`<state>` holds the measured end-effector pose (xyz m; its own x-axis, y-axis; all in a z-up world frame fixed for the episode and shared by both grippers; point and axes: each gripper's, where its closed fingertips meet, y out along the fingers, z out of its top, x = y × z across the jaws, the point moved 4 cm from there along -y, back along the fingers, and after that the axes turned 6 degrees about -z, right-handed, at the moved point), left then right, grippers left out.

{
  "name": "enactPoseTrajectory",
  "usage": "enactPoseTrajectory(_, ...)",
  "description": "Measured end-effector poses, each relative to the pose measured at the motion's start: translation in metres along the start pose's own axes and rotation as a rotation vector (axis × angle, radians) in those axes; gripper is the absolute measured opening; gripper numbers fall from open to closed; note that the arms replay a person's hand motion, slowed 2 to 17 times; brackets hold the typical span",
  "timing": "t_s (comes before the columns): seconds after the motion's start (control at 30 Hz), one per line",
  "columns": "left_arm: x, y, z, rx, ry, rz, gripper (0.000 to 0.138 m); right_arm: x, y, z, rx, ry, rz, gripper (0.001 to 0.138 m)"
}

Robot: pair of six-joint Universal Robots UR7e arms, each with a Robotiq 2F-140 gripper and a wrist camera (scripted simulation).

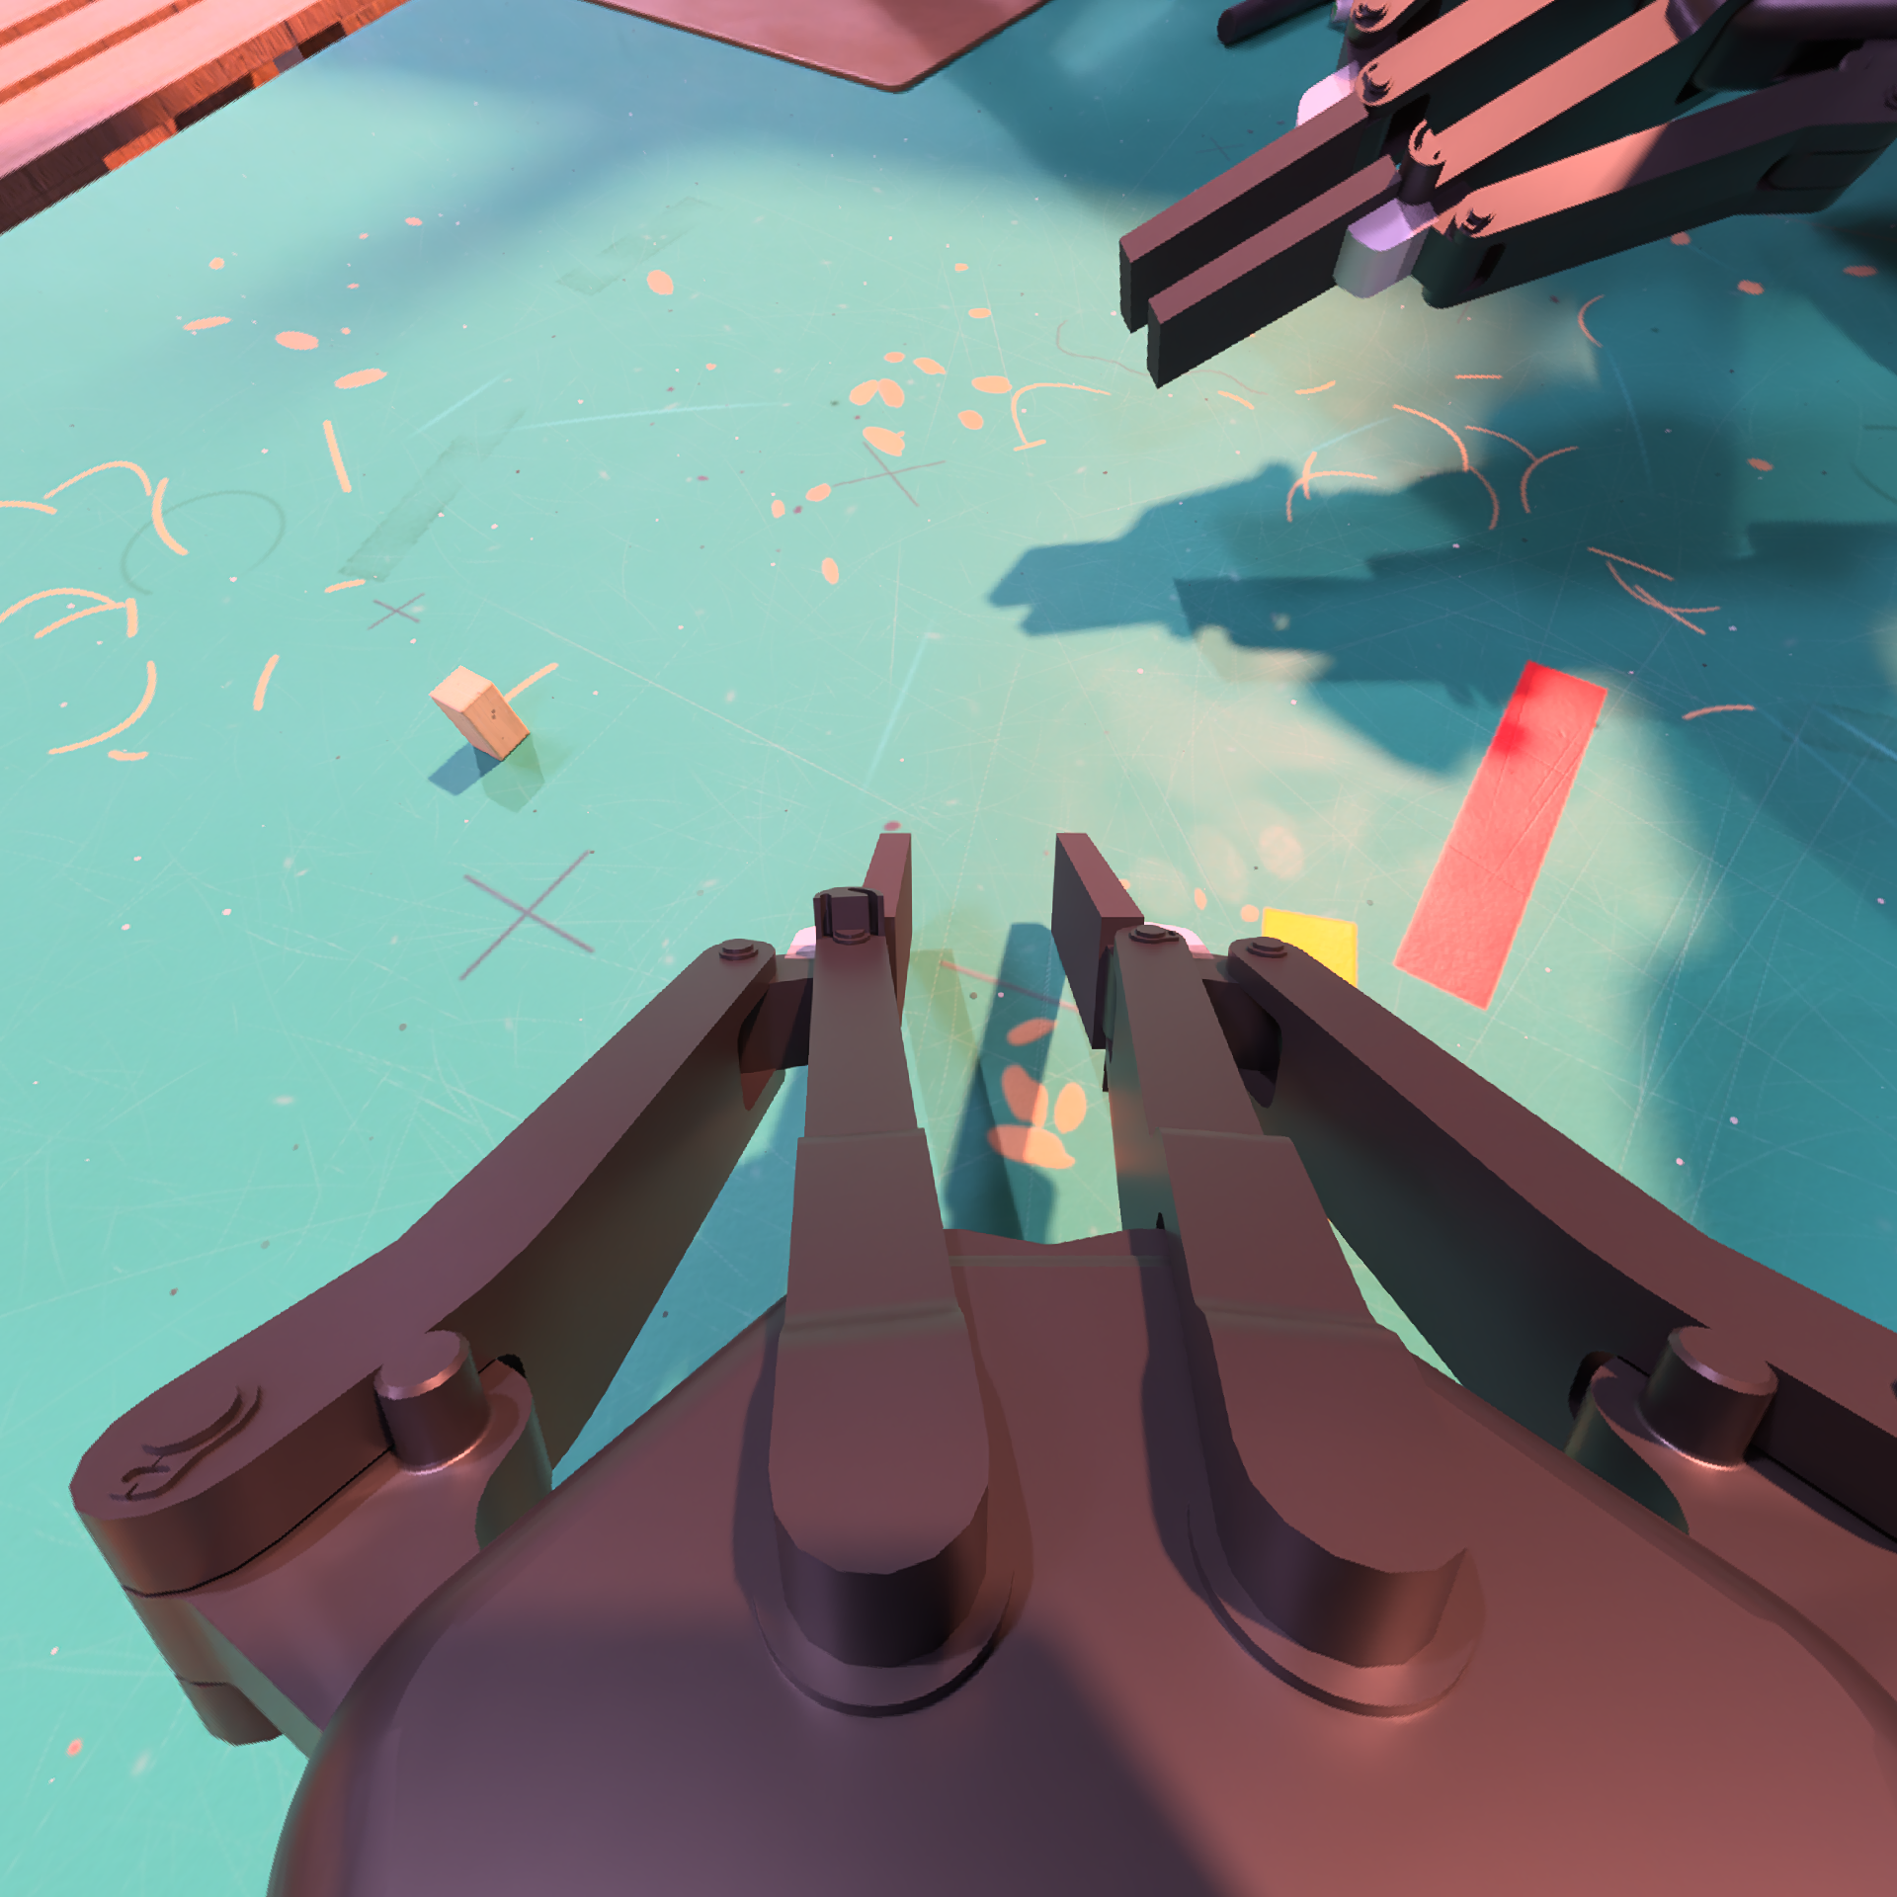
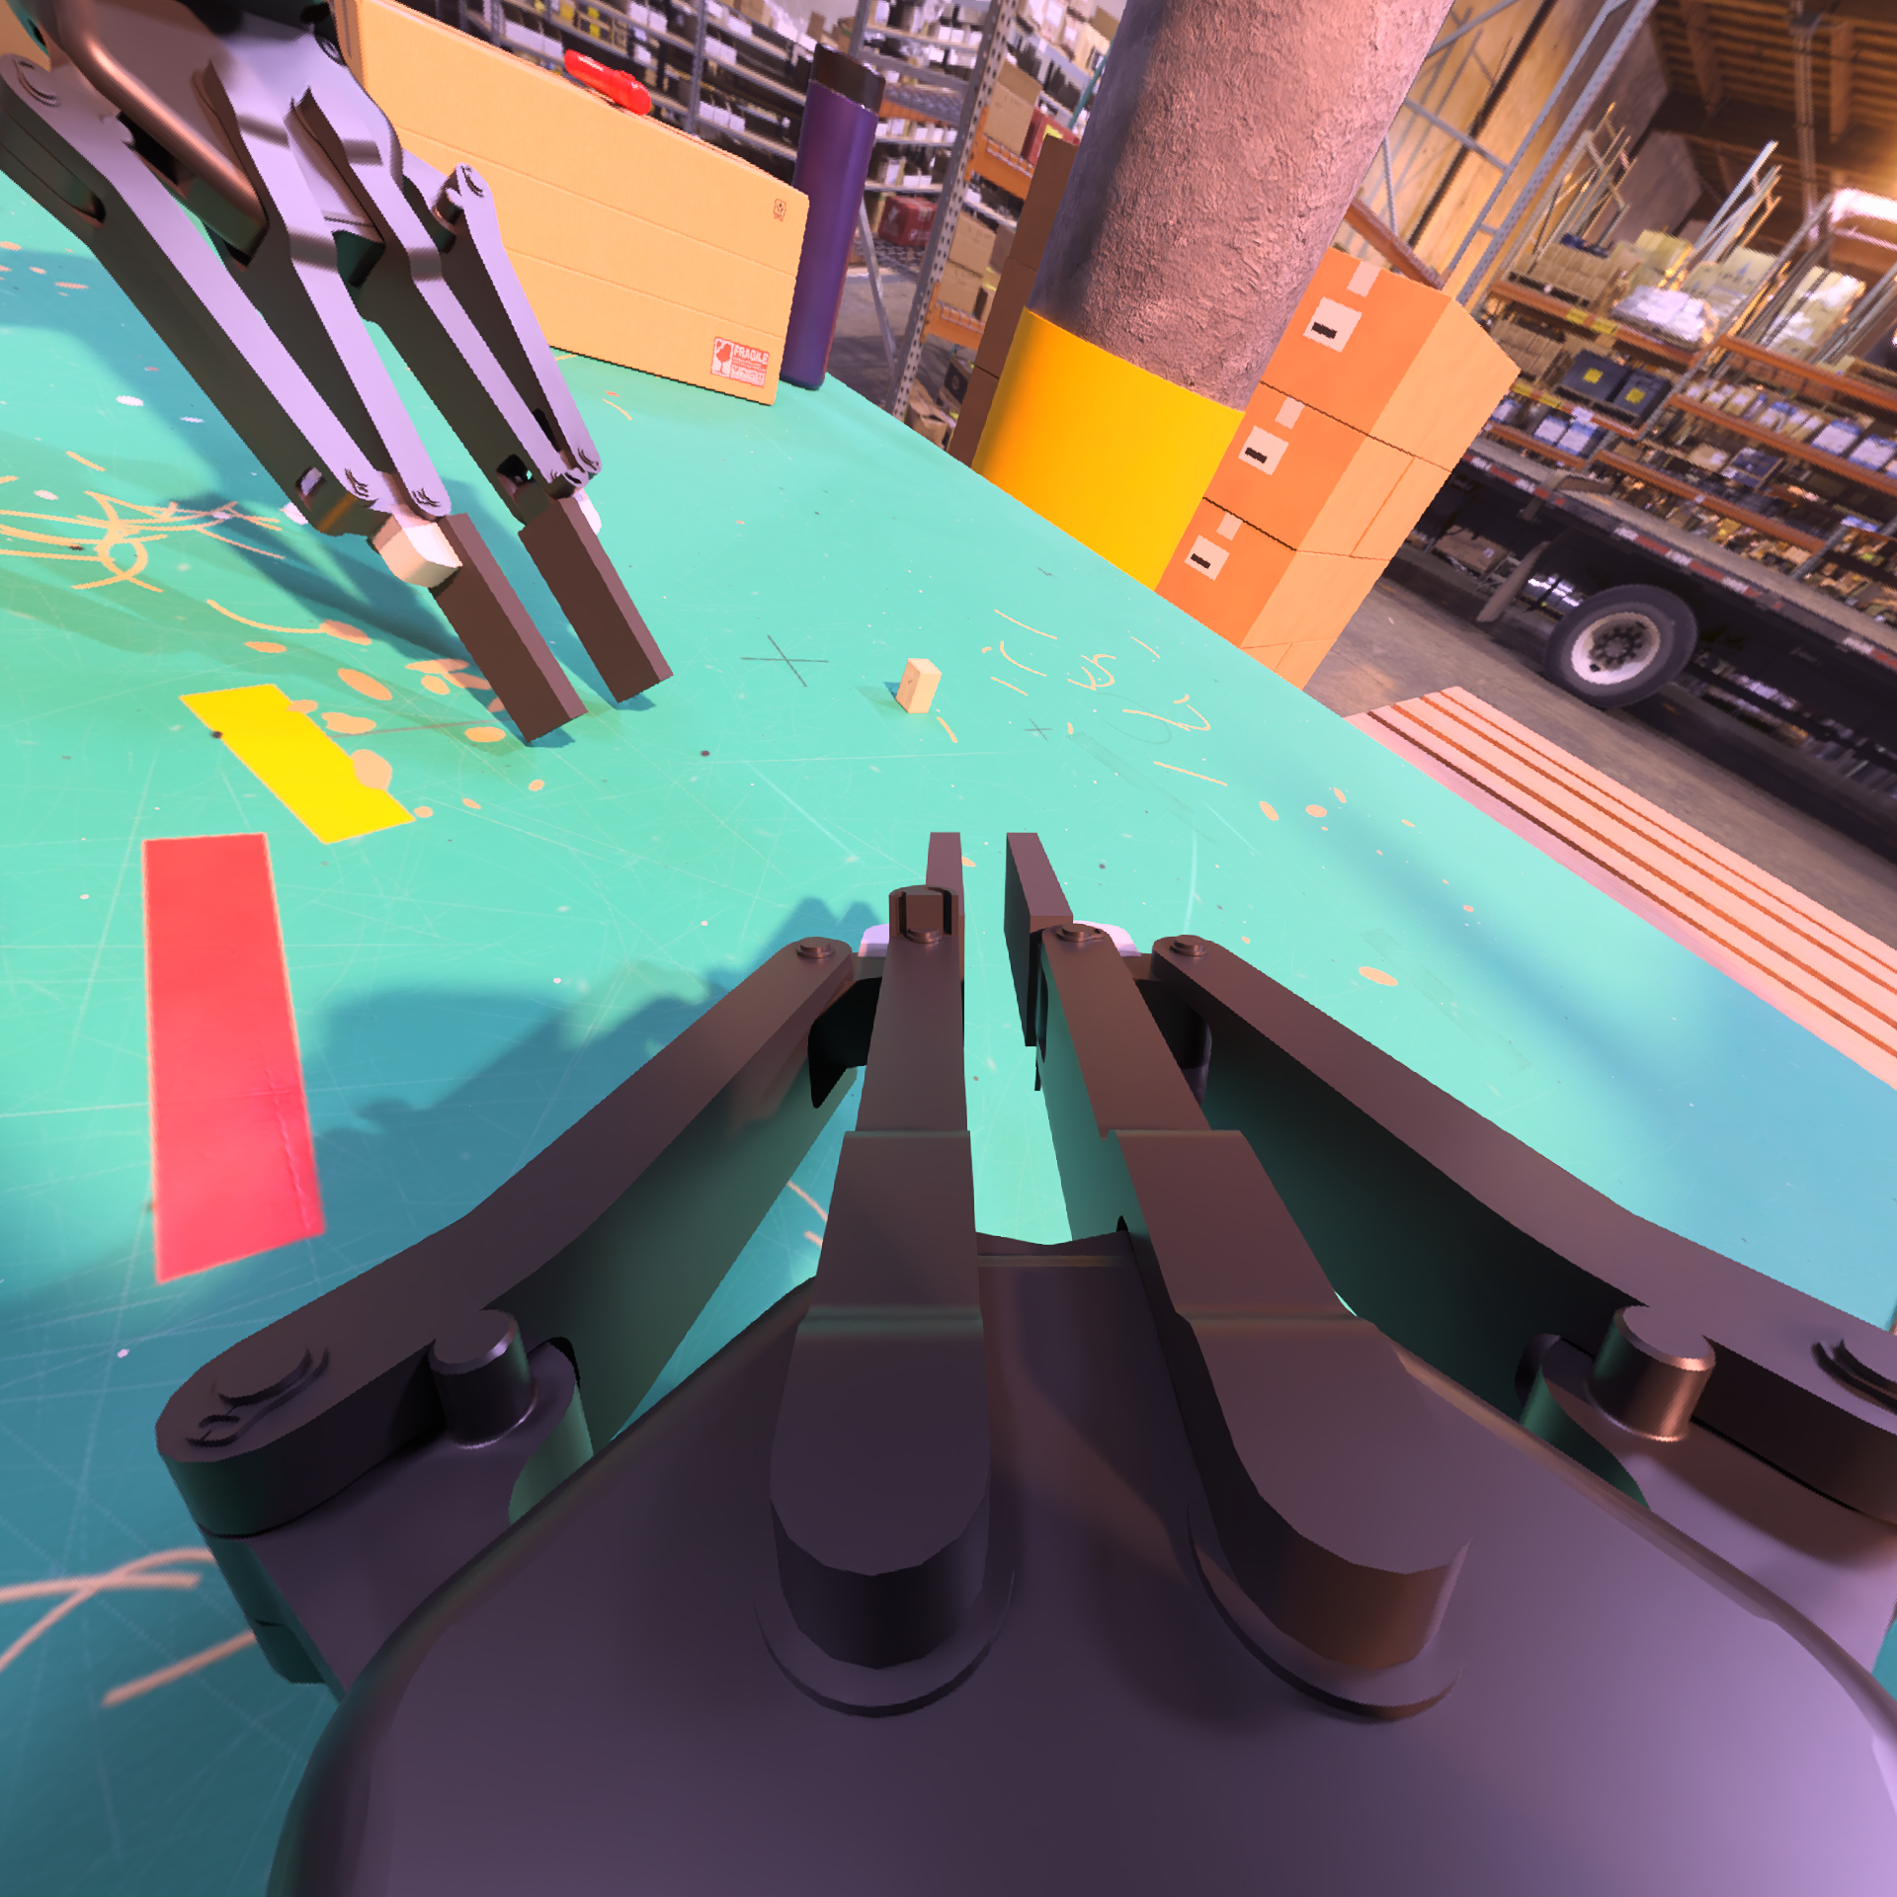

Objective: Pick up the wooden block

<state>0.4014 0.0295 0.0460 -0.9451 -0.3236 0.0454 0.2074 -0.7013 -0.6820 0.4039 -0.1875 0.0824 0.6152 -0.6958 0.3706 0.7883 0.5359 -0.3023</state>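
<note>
The left wrist view looks steeply down on the teal worktop (image 1: pixel 719 924) from above its own tool (image 1: pixel 980 857), close over the red tape strip (image 1: pixel 1499 831). The right wrist view (image 2: pixel 983 852) looks at a shallower angle across the worktop (image 2: pixel 719 924) to the warehouse shelving beyond. Both views share the red tape strip (image 2: pixel 226 1057), the yellow patch (image 1: pixel 1314 939) (image 2: pixel 298 765) beside it, and the wooden block (image 1: pixel 479 711) (image 2: pixel 917 685) farther off.
</note>
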Motion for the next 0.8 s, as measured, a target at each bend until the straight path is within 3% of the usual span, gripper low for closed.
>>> enactPoseTrajectory(0.8, -0.001, 0.0, 0.0, -0.001, -0.01, -0.005, 0.037, 0.007, -0.015, -0.011, -0.032, 0.021, -0.042, 0.012)
